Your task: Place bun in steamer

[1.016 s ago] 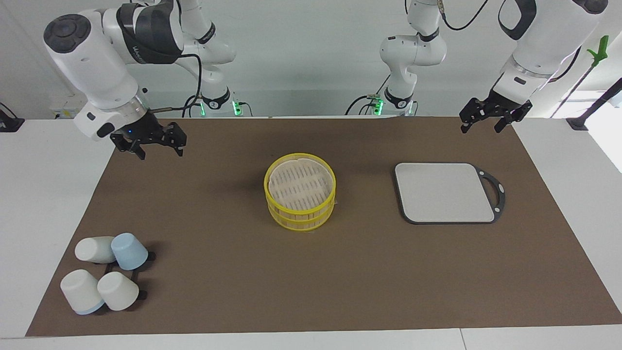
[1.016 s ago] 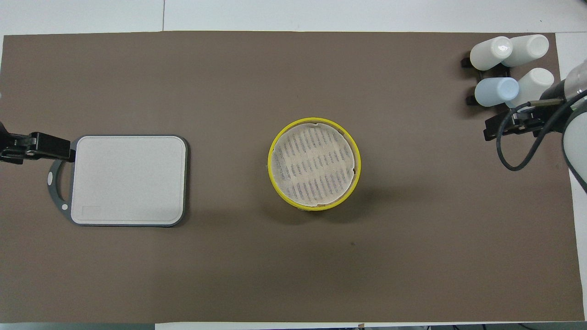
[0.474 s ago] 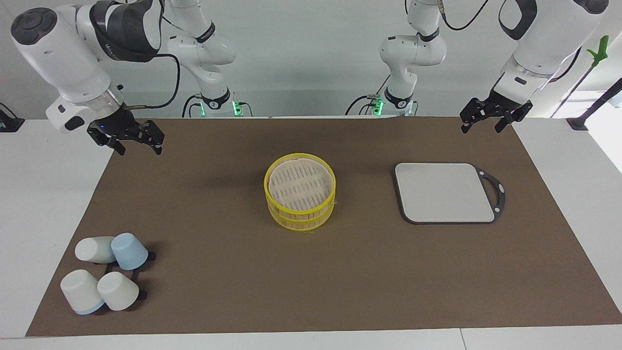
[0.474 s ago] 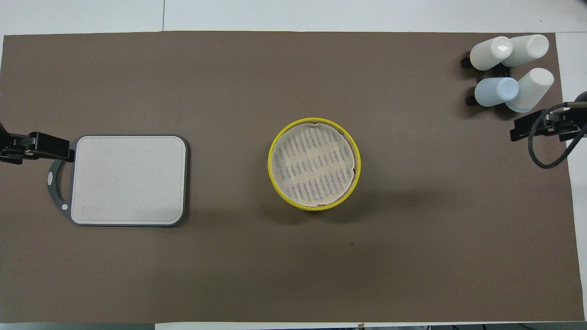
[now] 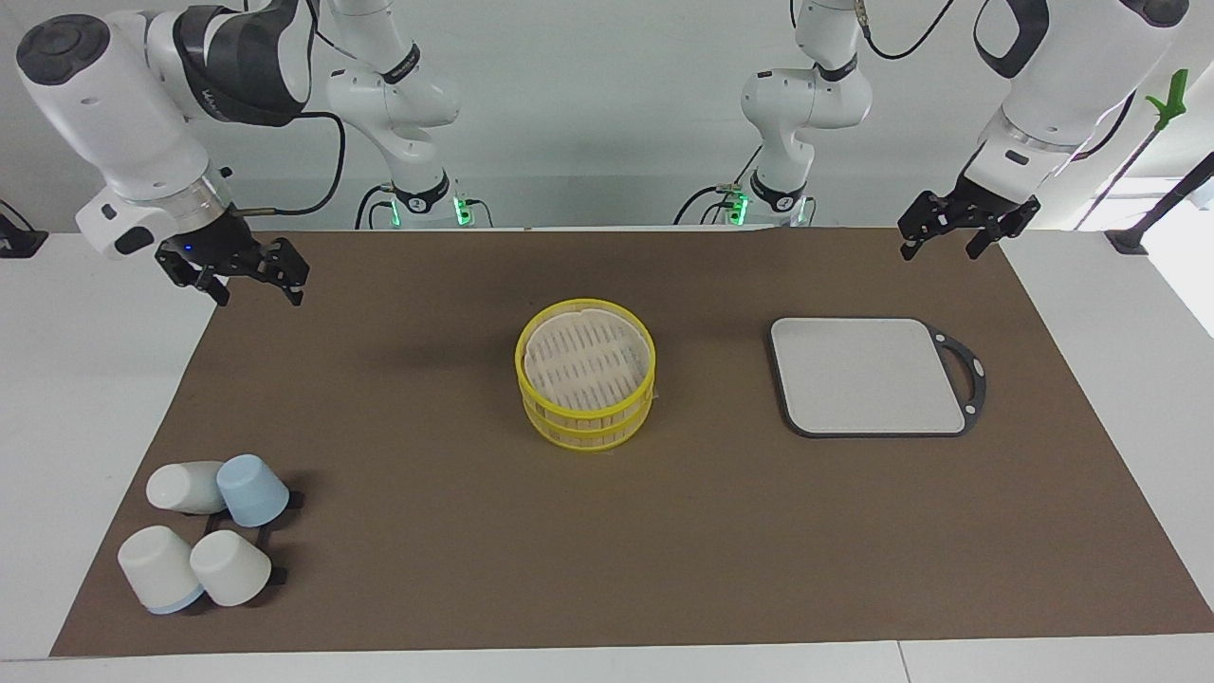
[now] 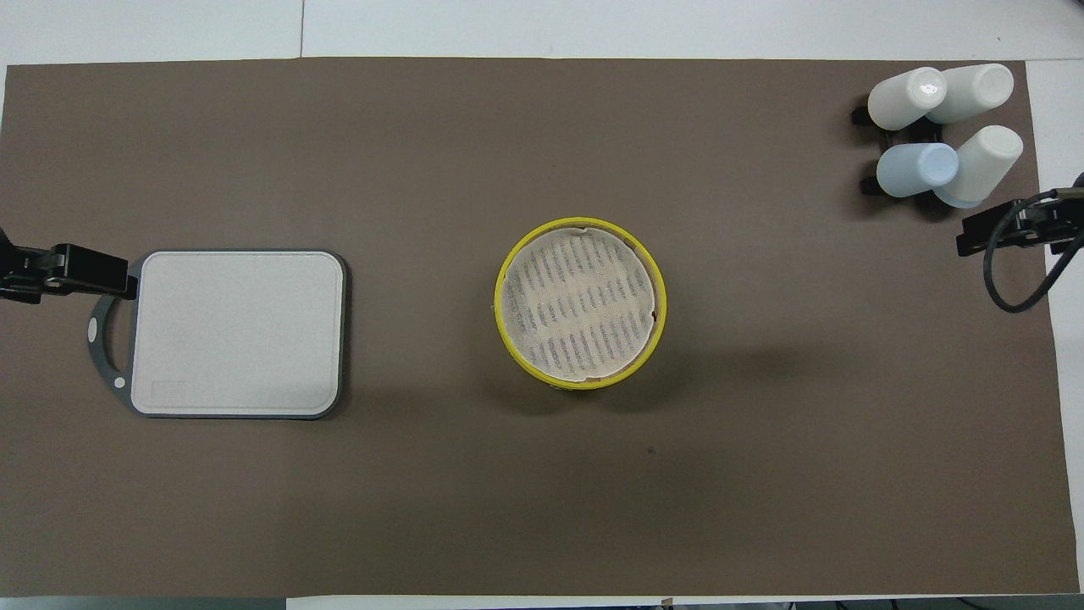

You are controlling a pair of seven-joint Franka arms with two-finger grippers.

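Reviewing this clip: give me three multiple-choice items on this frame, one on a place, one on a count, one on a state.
1. Where is the steamer?
A. mid-mat
B. on the grey board
C. among the cups

2. How many cups stand at the right arm's end?
A. two
B. four
C. six

3. What do the right gripper and left gripper hold?
A. a bun
B. a cup
C. nothing

Answers: 1 A, it sits alone at the centre; 2 B, three pale and one blue; 3 C, both hang open and bare over the mat's edges.
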